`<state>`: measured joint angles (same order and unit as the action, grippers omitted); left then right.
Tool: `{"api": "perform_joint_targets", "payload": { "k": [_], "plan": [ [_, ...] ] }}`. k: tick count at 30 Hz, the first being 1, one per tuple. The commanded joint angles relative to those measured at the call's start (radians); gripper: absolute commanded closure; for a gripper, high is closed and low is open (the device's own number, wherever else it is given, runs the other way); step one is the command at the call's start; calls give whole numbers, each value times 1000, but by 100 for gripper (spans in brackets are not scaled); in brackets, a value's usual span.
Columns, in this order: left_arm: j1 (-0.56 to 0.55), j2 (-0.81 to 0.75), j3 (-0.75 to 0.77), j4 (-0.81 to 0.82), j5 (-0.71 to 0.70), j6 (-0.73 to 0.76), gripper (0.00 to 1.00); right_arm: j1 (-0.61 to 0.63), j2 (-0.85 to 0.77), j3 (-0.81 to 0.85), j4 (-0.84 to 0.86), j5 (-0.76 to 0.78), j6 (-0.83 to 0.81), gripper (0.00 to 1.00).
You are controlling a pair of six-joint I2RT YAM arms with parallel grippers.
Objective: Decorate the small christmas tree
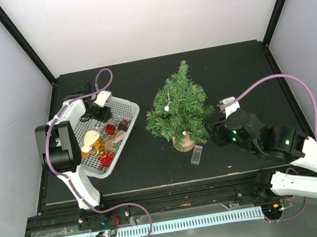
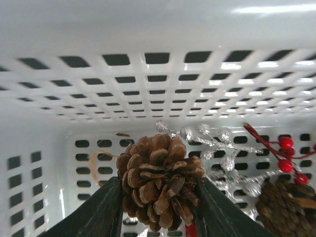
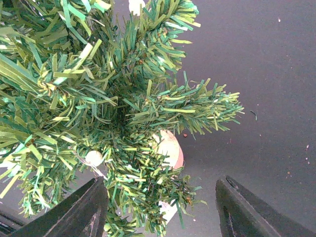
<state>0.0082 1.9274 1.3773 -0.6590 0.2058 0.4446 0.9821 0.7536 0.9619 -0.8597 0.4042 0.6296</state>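
small christmas tree (image 1: pixel 179 105) upright mid-counter (image 1: pixel 229 69), just left of my right pincer (image 3: pixel 163 187), which is released, low branches between jaws. Left pincer (image 2: pixel 159 197) in basket (image 1: pixel 126 105), grasping pine cone (image 2: pixel 158 173). Tree base mostly hidden under needles.

A white slotted basket (image 1: pixel 124 107) sits on the dark bench (image 1: pixel 155 168) at my left. It holds a brown pine cone (image 2: pixel 159 177), a silver beaded sprig (image 2: pixel 222 148), a stem of red berries (image 2: pixel 285 155), a second, darker cone (image 2: pixel 286 207) and gold ornaments (image 1: pixel 96 145). Well apart, toward my right, a small clear piece (image 1: pixel 197 155) lies on the bench.
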Motion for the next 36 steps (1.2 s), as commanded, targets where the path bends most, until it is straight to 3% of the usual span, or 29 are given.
{"api": "perform_joint_targets", "payload": {
  "k": [1,9,14,23,29,36],
  "plan": [
    [24,-115,-12,-31,18,14,60,7,-3,-4,13,2,5,39],
    [50,-277,-76,-106,52,50,59,6,-12,-2,9,0,5,39],
    [32,-464,-103,-195,153,52,58,7,-30,2,-11,21,4,39],
    [-199,-775,-40,-329,252,53,55,6,-41,31,-63,70,31,39],
    [-333,-786,36,-329,276,6,55,7,-50,24,-61,54,64,39],
    [-413,-738,58,-315,332,-19,55,6,-55,26,-84,65,74,39]
  ]
}}
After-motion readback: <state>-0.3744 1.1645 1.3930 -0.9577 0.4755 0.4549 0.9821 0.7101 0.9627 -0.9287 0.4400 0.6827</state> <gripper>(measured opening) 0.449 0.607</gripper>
